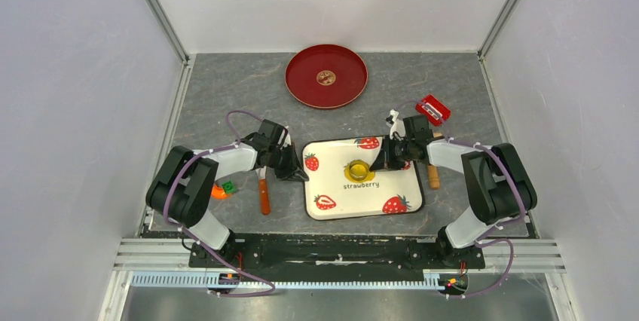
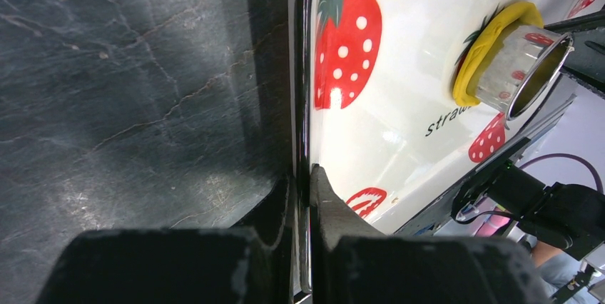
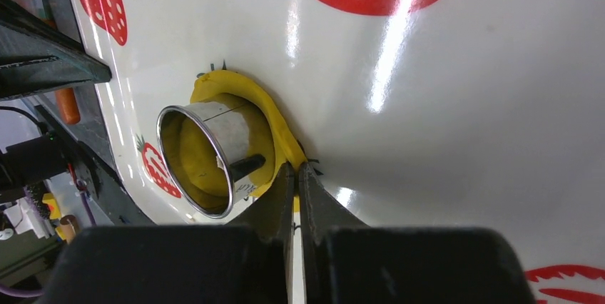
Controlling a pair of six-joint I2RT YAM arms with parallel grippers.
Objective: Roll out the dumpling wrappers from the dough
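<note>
Your task's material sits in one place. Only a printed round emblem shows in the middle of the red plate (image 1: 301,84) at the far edge of the bench. The yellow dough (image 3: 277,117) lies flattened in the middle of the tray (image 1: 362,204), near the bench's near edge, with the metal cutter (image 3: 214,133) standing upright on it. A ring of trim shows all round the cutter. Your left fingers (image 2: 314,183) are narrow, clamped on the tray's left rim, which should keep the tray from sliding. Your right fingers (image 3: 294,179) are closed tight with their tips at the dough's outer rim, on the side toward the tray's right edge. A sliver of yellow shows between them, so they seem to nip the trim, though you cannot be fully sure of it. Expect the dough to be light, soft and easily torn, and likely to cling to the glossy tray. Take it only by the outer trim, never by the round inside the cutter, and peel low and slowly so that it does not stretch. The cutter looks stiff and smooth, so grip its wall squarely if you lift it. A knife (image 1: 263,193) lies just left of the tray, and a rolling pin (image 1: 433,175) just right of it.
</note>
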